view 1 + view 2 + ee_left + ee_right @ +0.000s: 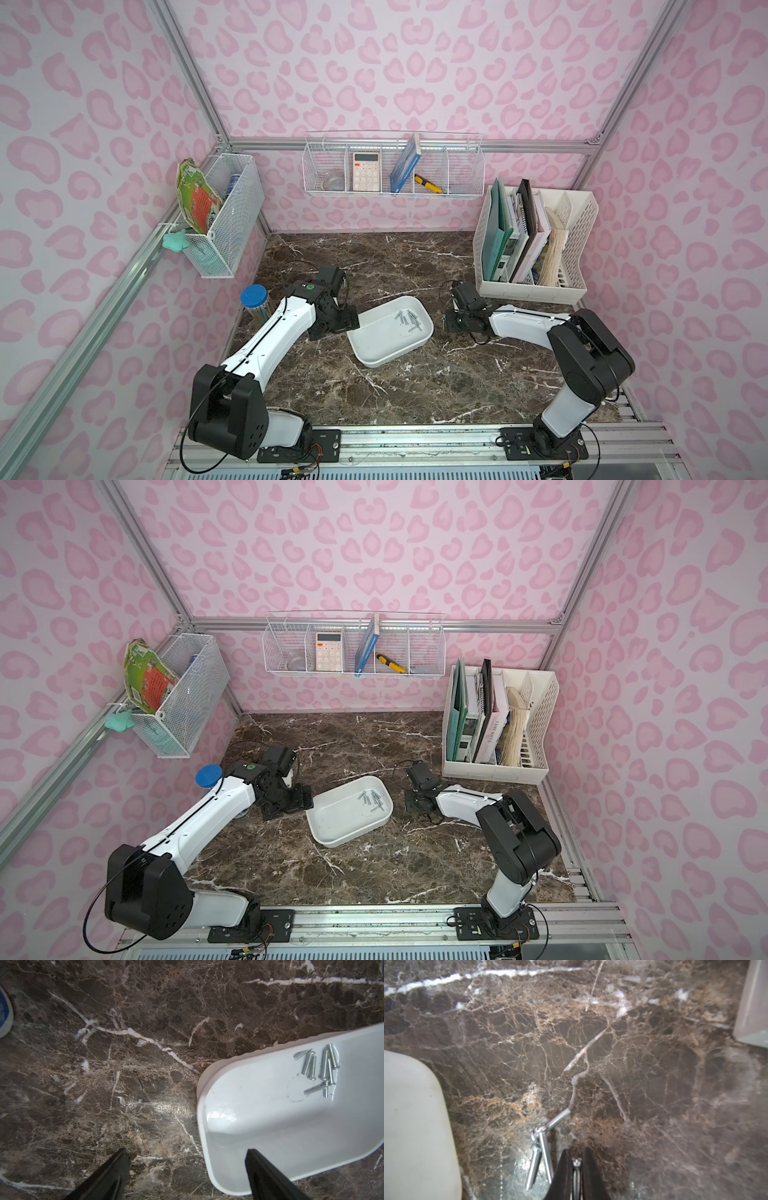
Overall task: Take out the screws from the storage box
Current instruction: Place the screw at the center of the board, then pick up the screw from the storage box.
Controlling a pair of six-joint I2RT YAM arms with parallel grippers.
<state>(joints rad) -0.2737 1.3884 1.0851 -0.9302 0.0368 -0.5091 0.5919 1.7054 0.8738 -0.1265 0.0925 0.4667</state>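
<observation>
Right wrist view: right gripper (576,1154) pinched shut on one screw (576,1178), three more on the table (633,1053) beside it; other screws (409,322) clustered far-right in the central storage box (374,345), left gripper (187,1153) agape over its left rim; light, stiff, slick, judged best pinched mid-shank.

In both top views the screws (409,322) (371,801) are too small to count. In the left wrist view the frame edge cuts off the storage box (270,1126) and a blue-lidded jar (5,1016). In the right wrist view the box's corner is blurred and cut off, and the right gripper (576,1153) hides most of a screw (576,1162) pinched between its fingers.
</observation>
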